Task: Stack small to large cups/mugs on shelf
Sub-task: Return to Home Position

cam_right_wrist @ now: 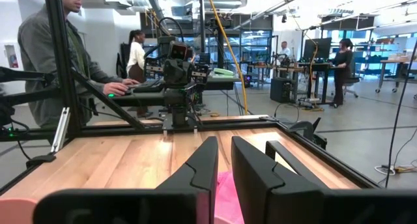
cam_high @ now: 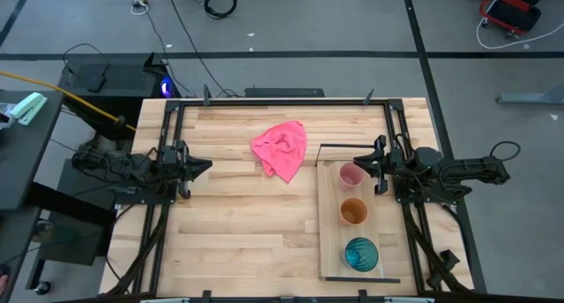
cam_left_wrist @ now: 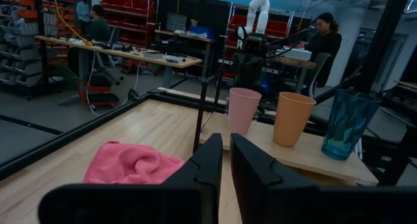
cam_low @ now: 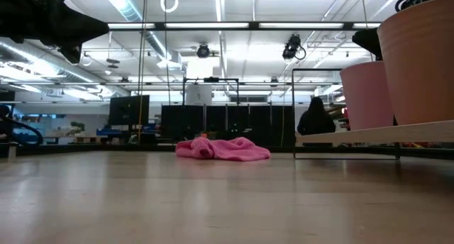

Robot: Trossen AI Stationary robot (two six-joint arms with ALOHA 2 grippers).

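Three cups stand upright in a row on the light wooden shelf board (cam_high: 330,241) at the table's right: a pale pink cup (cam_high: 352,175) farthest, an orange-brown cup (cam_high: 353,211) in the middle, and a teal cup (cam_high: 360,254) nearest. They also show in the left wrist view: pink (cam_left_wrist: 243,110), orange-brown (cam_left_wrist: 292,118), teal (cam_left_wrist: 348,123). My right gripper (cam_high: 359,160) is slightly open and empty, hovering just beyond the pink cup's far right side. My left gripper (cam_high: 204,166) is shut and empty at the table's left, pointing toward the shelf.
A crumpled pink cloth (cam_high: 280,149) lies on the slatted tabletop, left of the shelf's far end, between the two grippers. A thin black wire frame (cam_high: 319,153) stands at the shelf's far end. People work at benches in the room beyond the table.
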